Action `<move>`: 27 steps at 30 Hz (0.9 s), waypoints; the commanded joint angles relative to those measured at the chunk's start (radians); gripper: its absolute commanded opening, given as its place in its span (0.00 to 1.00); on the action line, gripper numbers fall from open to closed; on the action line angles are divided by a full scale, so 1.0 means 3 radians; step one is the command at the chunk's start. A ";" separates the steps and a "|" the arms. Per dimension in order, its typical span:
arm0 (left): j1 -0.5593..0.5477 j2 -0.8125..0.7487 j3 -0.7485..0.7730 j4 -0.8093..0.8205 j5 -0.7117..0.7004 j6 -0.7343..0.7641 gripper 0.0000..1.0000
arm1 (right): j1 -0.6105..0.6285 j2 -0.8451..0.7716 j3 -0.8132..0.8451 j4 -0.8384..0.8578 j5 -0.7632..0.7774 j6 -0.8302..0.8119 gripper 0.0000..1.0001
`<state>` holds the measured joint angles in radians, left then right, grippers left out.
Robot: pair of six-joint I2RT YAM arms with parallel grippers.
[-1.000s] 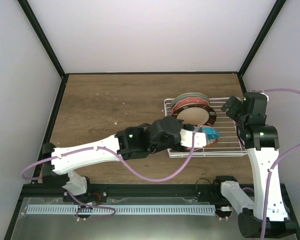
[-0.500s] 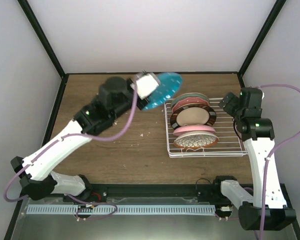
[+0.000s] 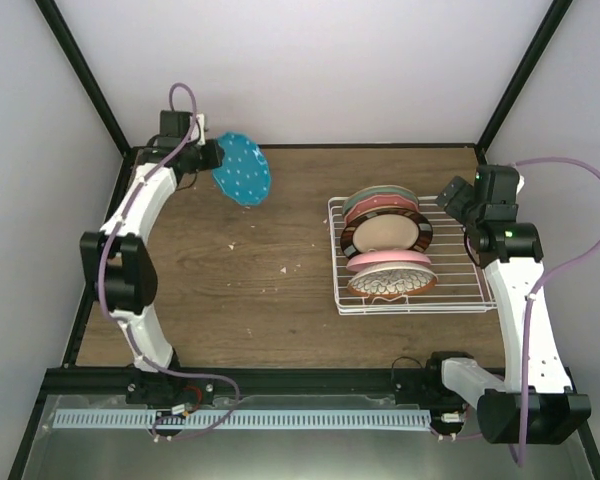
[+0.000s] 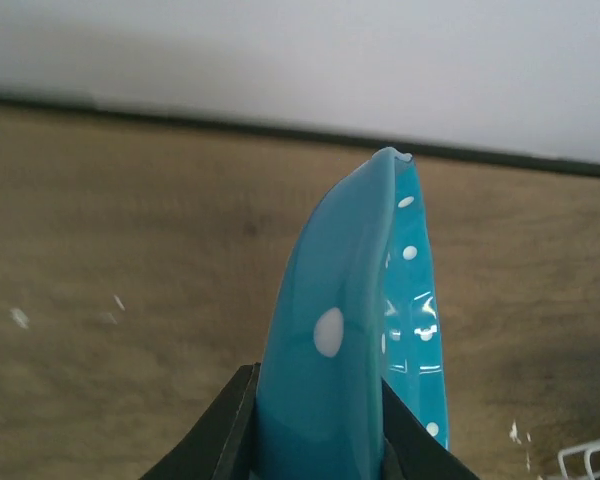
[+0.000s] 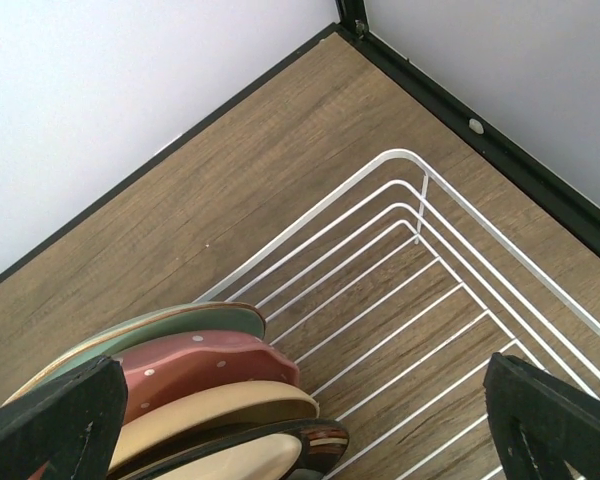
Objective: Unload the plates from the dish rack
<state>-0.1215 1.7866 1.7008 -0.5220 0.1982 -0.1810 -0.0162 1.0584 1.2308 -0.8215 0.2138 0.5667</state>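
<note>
the left claw (image 3: 212,160) was closed on the teal plate (image 3: 242,170) and gripped it by the rim, with one dark finger (image 4: 228,432) on each side of the plate. the plate was held on its edge in the air, over the far left corner of the table (image 3: 280,320), close to the back wall. its white-dotted face was turned to the right. the rack (image 3: 462,290) stood on the right part of the table, well apart from the teal plate. six plates stood on edge in the left half of the rack, one behind the other. from far to near these were the green plate (image 3: 380,193), the red plate (image 3: 382,205), the tan plate (image 3: 385,235), the dark-rimmed plate, the pink plate (image 3: 390,260) and the petal plate (image 3: 392,283). the right half of the rack showed only bare wires. the right claw (image 3: 450,196) hung above the far right corner of the rack. its fingers were wide apart and it held nothing. a few small white crumbs (image 3: 285,268) lay on the wood to the left of the rack.
</note>
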 commanded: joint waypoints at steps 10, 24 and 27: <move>0.0027 0.1003 0.0107 0.0776 0.1476 -0.1211 0.04 | -0.0018 -0.0118 0.0279 -0.0326 0.0365 0.0173 1.00; 0.0069 0.1553 0.0200 0.0857 0.1478 -0.1391 0.04 | -0.0018 -0.0069 0.0454 -0.0572 0.0436 0.0380 1.00; 0.0087 0.1564 0.0113 0.0809 0.1427 -0.1356 0.19 | -0.0018 -0.0036 0.0478 -0.0590 0.0421 0.0382 1.00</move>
<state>-0.1040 2.2570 1.7168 -0.3290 0.5858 -0.5701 -0.0162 1.0378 1.3273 -0.9699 0.3222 0.6559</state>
